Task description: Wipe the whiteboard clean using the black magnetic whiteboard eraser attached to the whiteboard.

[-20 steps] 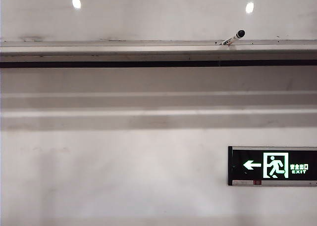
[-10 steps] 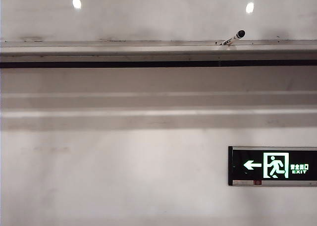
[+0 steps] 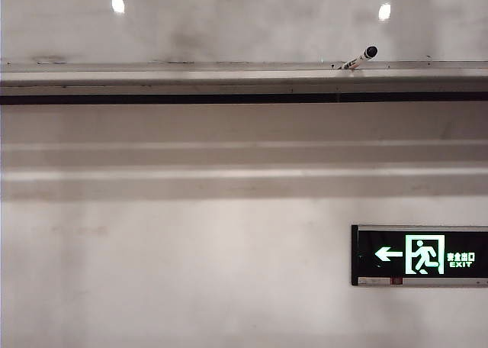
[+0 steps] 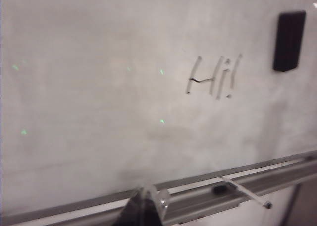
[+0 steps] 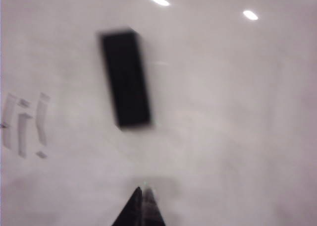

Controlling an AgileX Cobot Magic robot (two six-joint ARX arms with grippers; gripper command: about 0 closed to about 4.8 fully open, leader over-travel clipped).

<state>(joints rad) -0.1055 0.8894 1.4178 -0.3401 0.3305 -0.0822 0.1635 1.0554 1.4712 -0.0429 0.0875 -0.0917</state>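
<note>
The whiteboard (image 4: 99,87) fills both wrist views, with handwritten "Hi!" strokes (image 4: 215,77) on it. The black magnetic eraser (image 4: 289,41) sticks upright to the board beside the writing. My left gripper (image 4: 146,191) is shut and empty, its tip over the silver ledge (image 4: 277,174), well away from the eraser. My right gripper (image 5: 143,190) is shut and empty, pointing at the board a short way below the eraser (image 5: 126,78), apart from it. The writing (image 5: 27,124) lies off to one side there. In the exterior view only the board's lower strip (image 3: 244,27) shows, and neither gripper.
A marker (image 3: 360,58) lies tilted on the silver ledge (image 3: 244,77); the same marker (image 4: 245,191) shows in the left wrist view next to a small dark piece (image 4: 220,189). A lit exit sign (image 3: 419,255) hangs on the matte wall below the ledge.
In the exterior view a faint dark shade has grown on the glossy board above the ledge, left of the middle. The marker, ledge and sign have not moved.
</note>
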